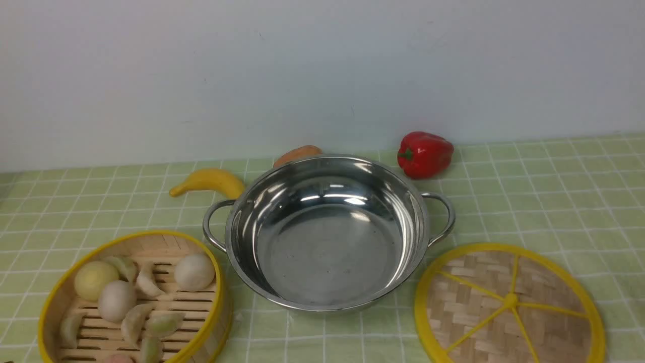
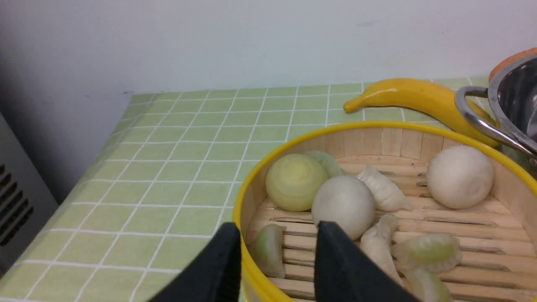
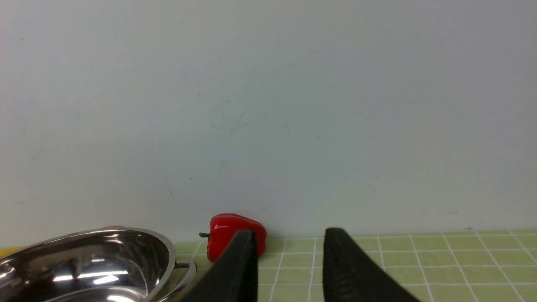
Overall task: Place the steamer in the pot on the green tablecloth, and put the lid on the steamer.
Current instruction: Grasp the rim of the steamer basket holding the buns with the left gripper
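The bamboo steamer (image 1: 151,243) with a yellow rim sits on the green tablecloth (image 1: 544,186) at the near left, holding pale buns and dumplings. The empty steel pot (image 1: 327,252) stands in the middle. To its near right the flat woven lid (image 1: 509,302) lies on the cloth. Neither gripper shows in the front view. In the left wrist view my left gripper (image 2: 277,226) is open and held in the air in front of the steamer (image 2: 390,142), both fingers outside it. In the right wrist view my right gripper (image 3: 290,231) is open and empty above bare cloth, right of the pot (image 3: 105,260).
A yellow banana (image 1: 209,181) lies behind the steamer, beside the pot's left handle. An orange object (image 1: 297,154) sits behind the pot, and a red bell pepper (image 1: 424,154) to the back right. A white wall bounds the far side. The cloth's left edge drops beside a grey vented panel (image 2: 12,201).
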